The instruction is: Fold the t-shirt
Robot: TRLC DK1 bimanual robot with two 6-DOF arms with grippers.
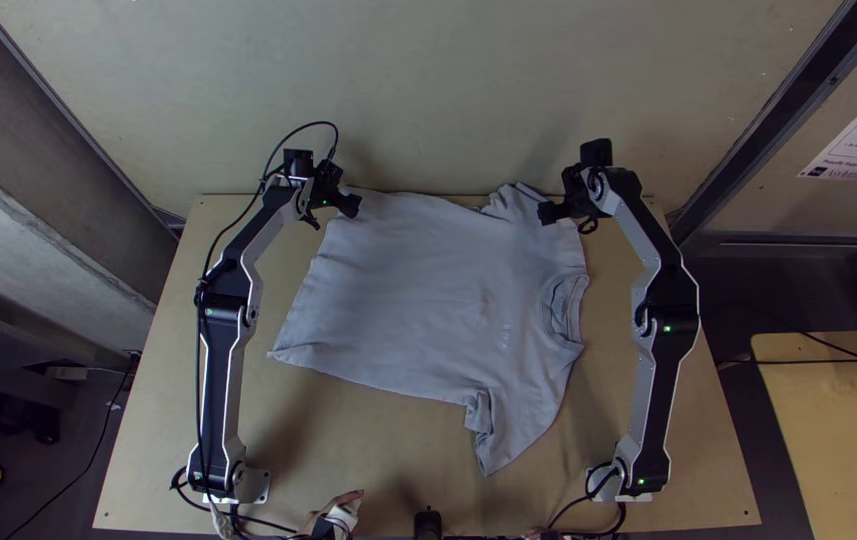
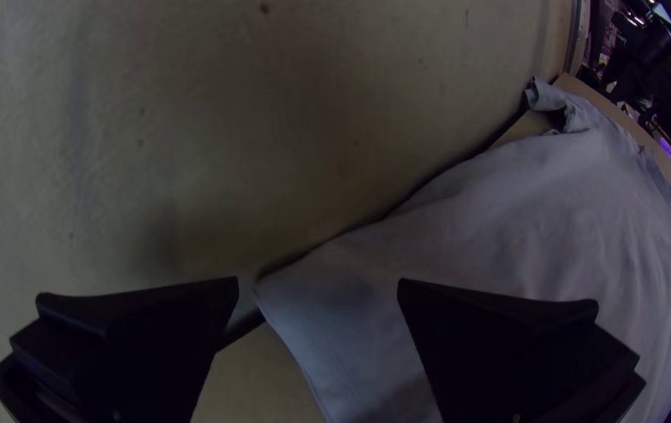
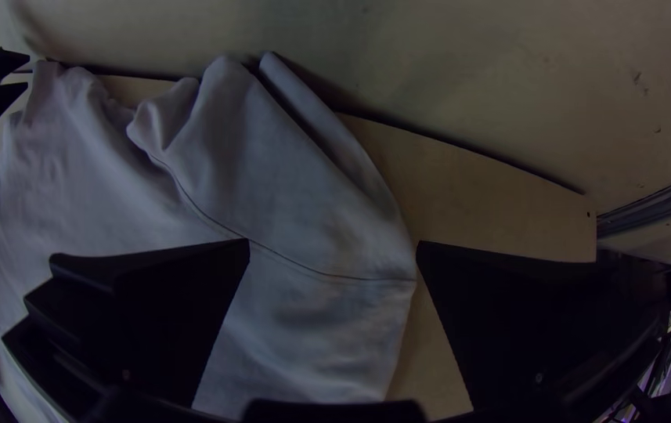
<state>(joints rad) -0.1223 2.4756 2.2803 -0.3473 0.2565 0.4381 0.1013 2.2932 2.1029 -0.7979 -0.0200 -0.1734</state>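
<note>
The grey t-shirt (image 1: 418, 290) lies spread on the table, its collar toward the right and its hem toward the left, with the near sleeve bunched. At the shirt's far left hem corner is my left gripper (image 1: 336, 212). In the left wrist view my left gripper (image 2: 318, 286) stands open, that corner of the shirt (image 2: 351, 313) between and beyond its fingers. My right gripper (image 1: 560, 212) is over the far sleeve and shoulder. In the right wrist view my right gripper (image 3: 333, 244) is open above the shirt's sleeve seam area (image 3: 304, 219).
The light wooden table (image 1: 368, 480) ends at a pale wall (image 1: 428, 100) just behind the shirt. A person's hand (image 1: 343, 508) is at the near edge, beside the left arm's base. Cables run along the left arm.
</note>
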